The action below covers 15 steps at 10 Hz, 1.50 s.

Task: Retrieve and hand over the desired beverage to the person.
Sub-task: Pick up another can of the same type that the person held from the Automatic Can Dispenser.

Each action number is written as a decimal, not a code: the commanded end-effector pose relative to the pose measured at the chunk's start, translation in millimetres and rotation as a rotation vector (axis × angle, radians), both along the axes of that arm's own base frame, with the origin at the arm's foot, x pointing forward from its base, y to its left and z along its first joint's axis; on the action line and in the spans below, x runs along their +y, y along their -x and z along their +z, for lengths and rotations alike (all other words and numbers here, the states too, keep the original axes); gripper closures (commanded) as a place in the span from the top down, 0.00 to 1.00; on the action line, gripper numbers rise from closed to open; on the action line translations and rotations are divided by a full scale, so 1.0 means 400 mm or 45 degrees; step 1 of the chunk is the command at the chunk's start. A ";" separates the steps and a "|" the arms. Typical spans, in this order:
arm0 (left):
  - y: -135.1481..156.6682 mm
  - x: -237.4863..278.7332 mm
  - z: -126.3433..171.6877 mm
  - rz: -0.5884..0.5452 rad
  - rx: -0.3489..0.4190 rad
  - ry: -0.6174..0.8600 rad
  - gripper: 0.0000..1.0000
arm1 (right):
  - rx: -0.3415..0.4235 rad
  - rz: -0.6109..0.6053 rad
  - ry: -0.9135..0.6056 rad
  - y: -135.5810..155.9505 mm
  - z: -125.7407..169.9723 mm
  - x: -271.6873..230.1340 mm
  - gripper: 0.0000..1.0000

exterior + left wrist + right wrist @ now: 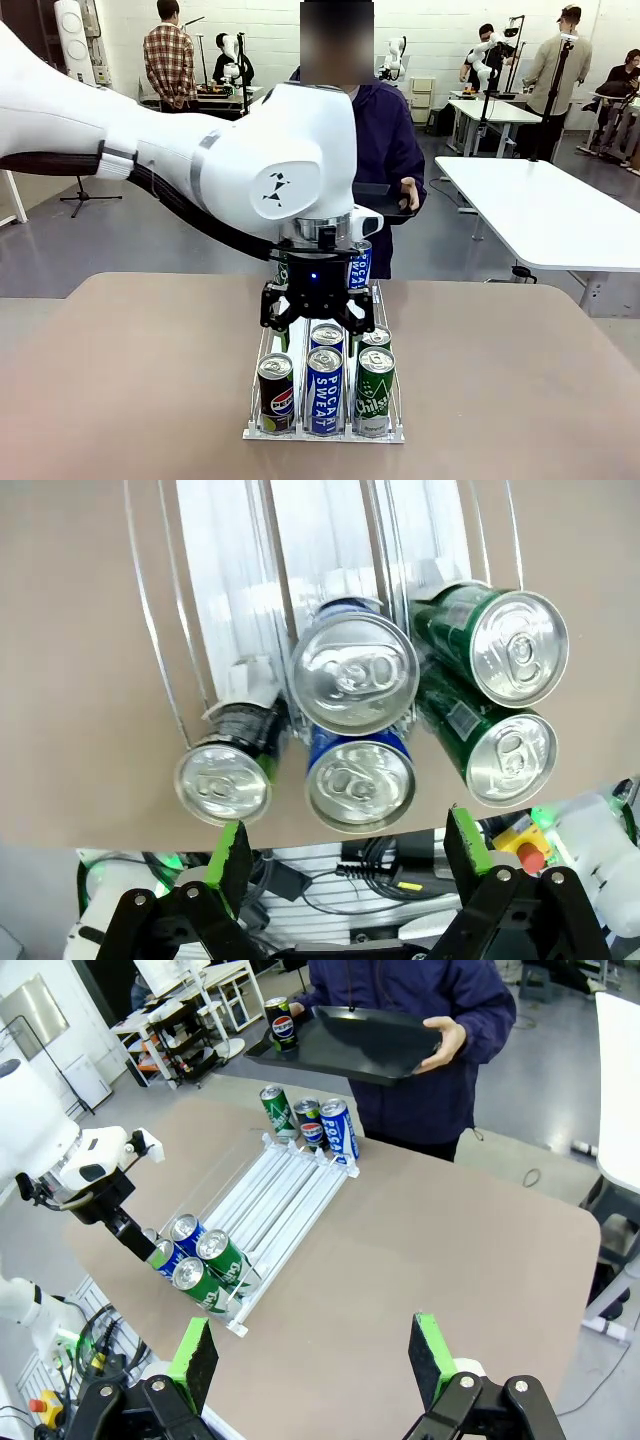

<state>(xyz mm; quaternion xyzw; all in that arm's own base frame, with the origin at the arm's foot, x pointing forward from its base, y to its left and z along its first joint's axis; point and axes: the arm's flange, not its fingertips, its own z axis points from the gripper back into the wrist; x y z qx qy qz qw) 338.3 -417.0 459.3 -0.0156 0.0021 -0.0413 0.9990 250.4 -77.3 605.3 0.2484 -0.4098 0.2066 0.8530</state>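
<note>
**A:** Left claw (318, 322) state?

**B:** Jaws spread wide, gripping nothing. We see it low in the centre of the front frame, hanging over the near end of the clear rack (395, 433), above the middle lane.

**A:** What's under it?

**B:** In its wrist view we see two blue Pocari cans (360, 780) in the middle lane, one behind the other. There's a lone Pepsi can (222, 782) at lower left and two green cans (512, 760) at right.

**A:** Right claw (312, 1352)?

**B:** Also open and empty, at the bottom edge of its own frame, high over the bare bench (430, 1250).

**A:** Person?

**B:** The person (395, 150) is at top centre, standing at the bench's far side and holding a black tray (370, 1045), with a hand (447, 1040) on its right edge. A tray can (283, 1020), Pepsi, stands at the tray's left end. Three far-end cans (312, 1125) sit just beyond the rack, just below the tray. We can't tell which drink is wanted.
</note>
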 end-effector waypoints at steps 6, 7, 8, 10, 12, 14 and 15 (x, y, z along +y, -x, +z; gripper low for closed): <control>-0.012 -0.046 -0.037 -0.026 0.015 -0.086 1.00 | -0.002 0.033 -0.026 -0.005 -0.003 0.002 1.00; -0.008 -0.048 -0.041 -0.023 0.014 -0.085 1.00 | -0.002 0.033 -0.026 -0.005 -0.003 0.002 1.00; -0.008 -0.051 -0.040 -0.015 0.011 -0.084 1.00 | -0.002 0.033 -0.026 -0.005 -0.003 0.002 1.00; -0.009 -0.048 -0.031 -0.001 0.003 -0.068 1.00 | -0.002 0.033 -0.026 -0.005 -0.003 0.002 1.00; -0.013 -0.036 -0.011 0.011 -0.019 -0.046 1.00 | -0.002 0.033 -0.026 -0.005 -0.003 0.002 1.00; -0.012 -0.030 -0.002 0.019 -0.031 -0.038 1.00 | -0.002 0.033 -0.026 -0.005 -0.003 0.002 1.00; -0.014 -0.029 -0.004 0.024 -0.029 -0.043 1.00 | -0.002 0.033 -0.026 -0.005 -0.003 0.002 1.00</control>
